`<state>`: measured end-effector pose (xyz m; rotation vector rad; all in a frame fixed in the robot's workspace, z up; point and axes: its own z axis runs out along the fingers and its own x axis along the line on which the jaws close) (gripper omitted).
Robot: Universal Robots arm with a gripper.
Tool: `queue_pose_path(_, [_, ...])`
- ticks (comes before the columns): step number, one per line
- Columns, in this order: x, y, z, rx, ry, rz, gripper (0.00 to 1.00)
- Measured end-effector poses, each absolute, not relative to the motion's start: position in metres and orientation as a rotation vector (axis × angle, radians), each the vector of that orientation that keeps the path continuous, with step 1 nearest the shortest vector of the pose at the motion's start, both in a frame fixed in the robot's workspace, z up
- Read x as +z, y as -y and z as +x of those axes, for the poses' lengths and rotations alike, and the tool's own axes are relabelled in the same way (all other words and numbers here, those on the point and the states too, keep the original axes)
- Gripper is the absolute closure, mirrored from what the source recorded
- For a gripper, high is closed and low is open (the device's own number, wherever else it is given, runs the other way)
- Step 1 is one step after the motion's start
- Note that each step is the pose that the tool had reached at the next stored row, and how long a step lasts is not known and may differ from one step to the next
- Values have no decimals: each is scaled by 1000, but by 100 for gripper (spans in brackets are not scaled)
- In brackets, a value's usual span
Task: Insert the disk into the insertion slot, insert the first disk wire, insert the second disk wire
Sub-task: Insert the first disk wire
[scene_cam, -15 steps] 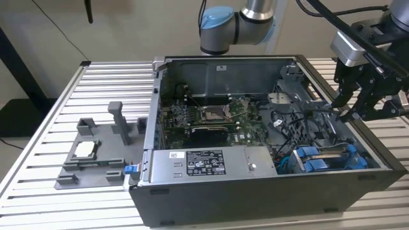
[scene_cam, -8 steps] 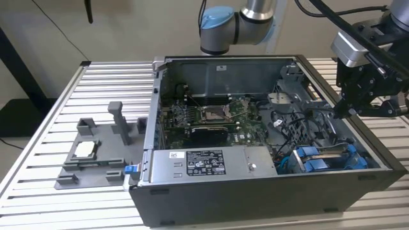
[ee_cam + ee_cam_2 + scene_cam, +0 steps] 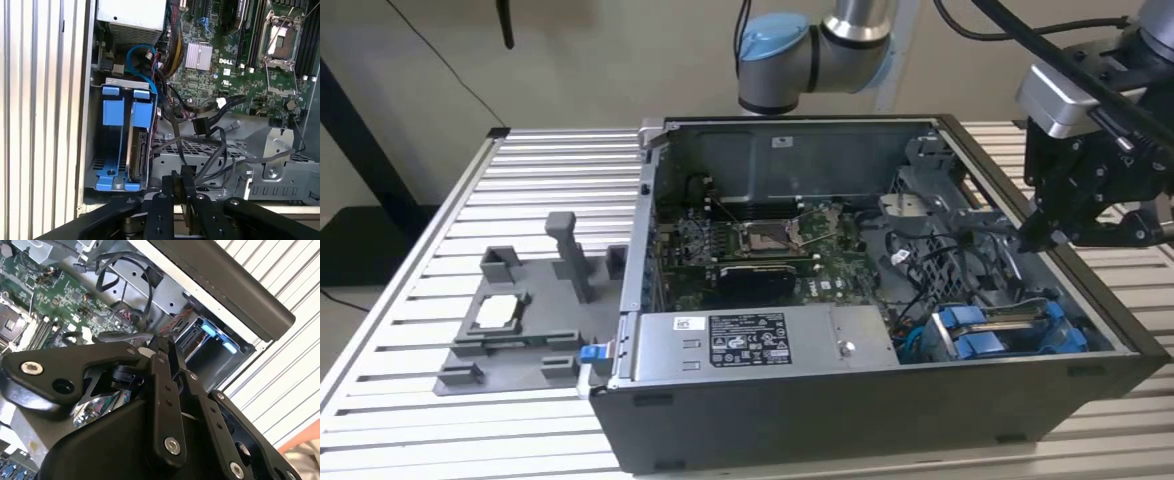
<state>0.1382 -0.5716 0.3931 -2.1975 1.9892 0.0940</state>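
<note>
Blue carrier tabs mark the insertion slot (image 3: 1003, 330) in the near corner of the dark grey computer case (image 3: 854, 420), at the exterior view's right. The case stands open on a slatted metal table (image 3: 400, 400). The disk (image 3: 1015, 317) looks already seated there, edge up between the tabs. The gripper (image 3: 1031, 238) hangs over the case wall on that same side, farther back than the slot. Its fingertips are drawn together, and whether they pinch a wire cannot be told. A grey fixture tray (image 3: 507, 330) sits beside the case, toward the table's opposite edge.

In the second wrist view, the gripper's black linkage crowds the foreground, with the slot's blue tabs (image 3: 215, 335) beyond it under the case rim.

In the first wrist view, the disk (image 3: 138, 150) stands in one bay of the slot, its long axis running away from the blue tabs toward the gripper (image 3: 182, 176). Loose black wires (image 3: 199, 125) trail beside the bay, so the disk's near end lies just off to one side of the fingertips.
</note>
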Motion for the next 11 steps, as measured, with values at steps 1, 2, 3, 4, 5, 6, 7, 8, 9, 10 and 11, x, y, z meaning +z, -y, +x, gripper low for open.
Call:
queue_pose_path(1, [393, 572, 140, 99, -1996, -2204, 81])
queue_pose_path(2, [393, 572, 142, 105, -2004, -2212, 81])
queue_pose_path(3, [393, 572, 144, 111, -2011, -2217, 81])
queue_pose_path(4, [393, 572, 146, 119, -2017, -2222, 81])
queue_pose_path(5, [393, 572, 148, 126, -2022, -2227, 81])
queue_pose_path(6, [392, 572, 150, 134, -2028, -2231, 81])
queue_pose_path(7, [392, 572, 152, 141, -2033, -2236, 81])
queue_pose_path(8, [392, 572, 154, 146, -2038, -2240, 81])
queue_pose_path(9, [392, 572, 156, 152, -2042, -2244, 81])
queue_pose_path(10, [392, 572, 158, 157, -2046, -2247, 81])
queue_pose_path(11, [391, 572, 160, 162, -2050, -2250, 81])
